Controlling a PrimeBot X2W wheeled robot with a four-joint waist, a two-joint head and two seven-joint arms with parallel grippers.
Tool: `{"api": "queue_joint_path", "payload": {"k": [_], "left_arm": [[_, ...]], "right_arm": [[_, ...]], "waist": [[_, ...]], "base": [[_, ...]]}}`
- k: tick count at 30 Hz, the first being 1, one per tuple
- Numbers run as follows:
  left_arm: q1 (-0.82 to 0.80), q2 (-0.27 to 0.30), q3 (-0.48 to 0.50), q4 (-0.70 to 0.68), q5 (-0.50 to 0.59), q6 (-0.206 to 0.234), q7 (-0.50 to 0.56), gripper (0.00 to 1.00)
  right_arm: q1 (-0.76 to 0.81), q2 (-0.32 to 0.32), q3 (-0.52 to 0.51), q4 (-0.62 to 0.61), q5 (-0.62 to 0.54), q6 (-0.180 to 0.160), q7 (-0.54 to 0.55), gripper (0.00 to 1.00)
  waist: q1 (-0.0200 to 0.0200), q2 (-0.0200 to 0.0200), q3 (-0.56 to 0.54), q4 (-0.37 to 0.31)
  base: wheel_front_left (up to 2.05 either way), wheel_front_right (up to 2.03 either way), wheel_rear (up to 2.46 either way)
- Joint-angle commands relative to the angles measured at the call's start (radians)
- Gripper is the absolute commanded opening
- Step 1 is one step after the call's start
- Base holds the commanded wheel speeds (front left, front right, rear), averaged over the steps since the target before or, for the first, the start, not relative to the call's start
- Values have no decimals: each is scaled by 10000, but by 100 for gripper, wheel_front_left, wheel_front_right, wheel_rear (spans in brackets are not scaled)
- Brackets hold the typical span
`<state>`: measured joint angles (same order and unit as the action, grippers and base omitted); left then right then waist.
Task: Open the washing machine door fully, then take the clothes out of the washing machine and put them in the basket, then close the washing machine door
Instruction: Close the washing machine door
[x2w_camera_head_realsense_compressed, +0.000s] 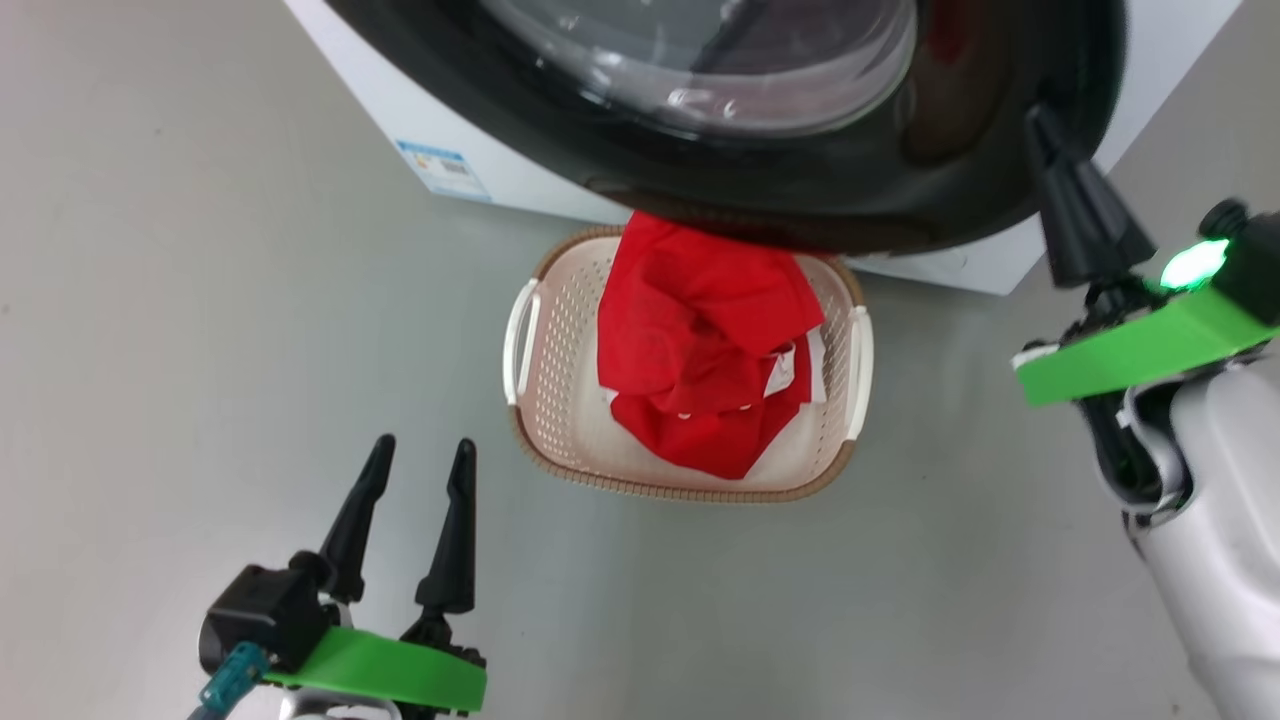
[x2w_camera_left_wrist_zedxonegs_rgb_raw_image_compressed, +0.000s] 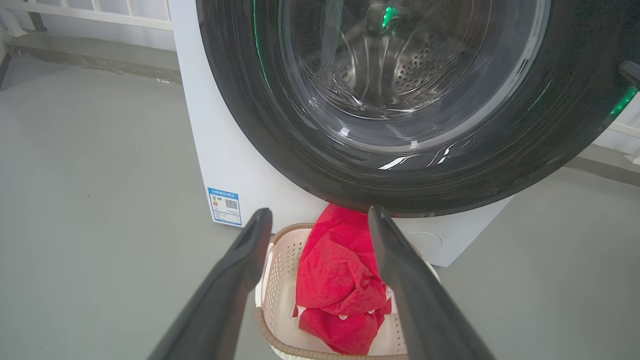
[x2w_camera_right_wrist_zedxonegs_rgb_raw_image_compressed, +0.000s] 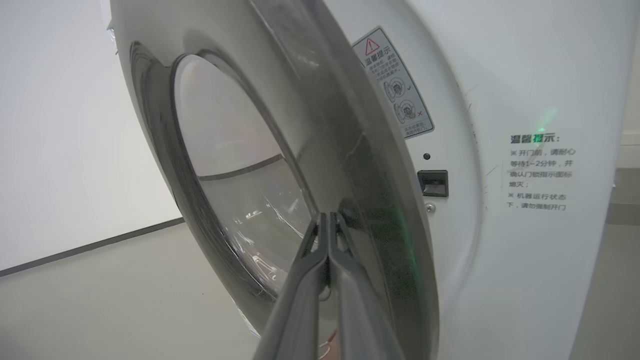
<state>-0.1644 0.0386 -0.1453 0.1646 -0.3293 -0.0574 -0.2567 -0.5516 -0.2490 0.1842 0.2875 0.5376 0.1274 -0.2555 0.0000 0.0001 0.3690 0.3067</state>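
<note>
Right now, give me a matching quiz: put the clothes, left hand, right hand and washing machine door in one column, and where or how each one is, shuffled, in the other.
1. clothes
2. left hand
3. right hand
4. washing machine door

A. shut, at the door's edge
B. ajar, overhanging the basket
C. open, holding nothing
D. piled in the basket

Pairs: 1-D, 2-C, 3-A, 4-B.

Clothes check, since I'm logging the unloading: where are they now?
At the head view's centre, the red clothes lie in the basket on the floor, just below the washing machine door.
</note>
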Motion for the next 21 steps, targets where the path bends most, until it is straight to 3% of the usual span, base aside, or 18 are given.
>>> {"api": "queue_joint_path", "payload": {"k": [1,21], "left_arm": [[-265,116,218,-305,-96,104,-51,100],[-1034,116,-444,-564,-601,372,-51,100]], "right_arm": [[-332,-92,21,-221,80,33,-63,0],[-1970,-371,-1253,-356,297,33,-63,0]], "waist": [[0,-1,417,233],[0,-1,1595,689]], "base": [[0,0,0],[0,0,0]]}}
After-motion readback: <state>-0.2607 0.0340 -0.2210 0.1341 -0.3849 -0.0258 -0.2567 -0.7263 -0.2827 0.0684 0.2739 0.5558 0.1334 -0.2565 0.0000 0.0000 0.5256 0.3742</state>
